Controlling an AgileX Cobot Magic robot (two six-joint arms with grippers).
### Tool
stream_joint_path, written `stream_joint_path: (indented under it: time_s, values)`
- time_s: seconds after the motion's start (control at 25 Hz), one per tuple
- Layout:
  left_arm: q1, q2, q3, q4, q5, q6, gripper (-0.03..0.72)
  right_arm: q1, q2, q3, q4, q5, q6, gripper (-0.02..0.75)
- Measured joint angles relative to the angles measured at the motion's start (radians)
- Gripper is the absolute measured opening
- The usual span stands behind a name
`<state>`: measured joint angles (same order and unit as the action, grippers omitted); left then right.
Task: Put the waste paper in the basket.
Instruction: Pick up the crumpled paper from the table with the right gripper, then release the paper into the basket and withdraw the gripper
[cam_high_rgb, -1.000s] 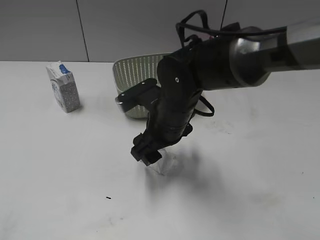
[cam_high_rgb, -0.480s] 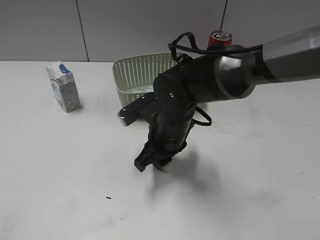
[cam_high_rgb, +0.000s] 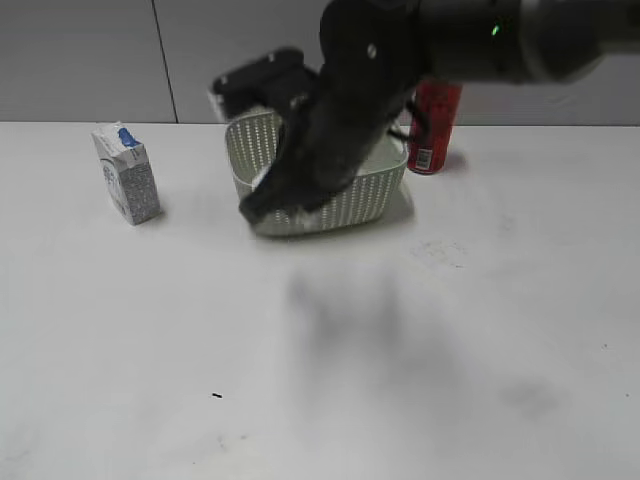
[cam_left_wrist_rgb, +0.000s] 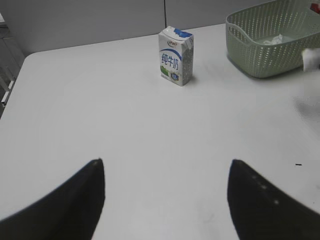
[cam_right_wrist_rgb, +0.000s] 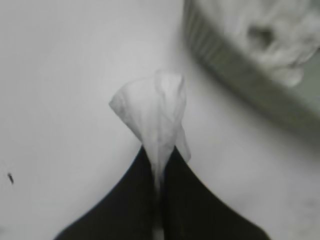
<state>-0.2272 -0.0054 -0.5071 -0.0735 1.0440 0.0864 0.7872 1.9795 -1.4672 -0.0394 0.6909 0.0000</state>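
My right gripper (cam_right_wrist_rgb: 157, 152) is shut on a crumpled white waste paper wad (cam_right_wrist_rgb: 154, 111) and holds it in the air. In the exterior view this gripper (cam_high_rgb: 265, 205) hangs in front of the front left wall of the pale green basket (cam_high_rgb: 360, 205). The basket's rim (cam_right_wrist_rgb: 235, 67) lies up and right of the wad, with more crumpled paper (cam_right_wrist_rgb: 280, 30) inside. In the left wrist view the basket (cam_left_wrist_rgb: 265, 47) stands at the far right with paper (cam_left_wrist_rgb: 274, 39) in it. My left gripper (cam_left_wrist_rgb: 165, 172) is open and empty, high over the bare table.
A white-and-blue carton (cam_high_rgb: 127, 172) stands upright left of the basket; it also shows in the left wrist view (cam_left_wrist_rgb: 176, 56). A red can (cam_high_rgb: 435, 125) stands behind the basket's right end. A small dark speck (cam_high_rgb: 216, 396) lies on the table.
My right gripper closed on the paper wad on the table, lifted it and moved up and back to the basket's front left side. The red can came into view.
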Motion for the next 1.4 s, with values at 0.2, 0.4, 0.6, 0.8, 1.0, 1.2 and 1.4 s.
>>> stream_joint_path:
  time_s: [0.2, 0.4, 0.6, 0.8, 1.0, 1.2, 1.4]
  values:
    - [0.000, 0.000, 0.000, 0.000, 0.000, 0.000, 0.557, -0.067, -0.051, -0.180, -0.054, -0.139, 0.000, -0.006]
    - [0.000, 0.000, 0.000, 0.000, 0.000, 0.000, 0.541, -0.144, -0.041, -0.222, -0.062, -0.398, 0.000, -0.006]
    - [0.000, 0.000, 0.000, 0.001, 0.000, 0.000, 0.539, -0.194, 0.053, -0.223, -0.080, -0.482, 0.006, -0.006]
    - [0.000, 0.000, 0.000, 0.002, 0.000, 0.000, 0.539, -0.215, 0.179, -0.223, -0.082, -0.479, 0.006, 0.039]
    - [0.000, 0.000, 0.000, 0.002, 0.000, 0.000, 0.538, -0.216, 0.245, -0.222, -0.031, -0.466, 0.006, 0.462]
    - [0.000, 0.000, 0.000, 0.003, 0.000, 0.000, 0.538, -0.216, 0.248, -0.222, 0.001, -0.466, 0.008, 0.613]
    - [0.000, 0.000, 0.000, 0.004, 0.000, 0.000, 0.538, -0.216, 0.176, -0.222, 0.054, -0.458, 0.009, 0.602]
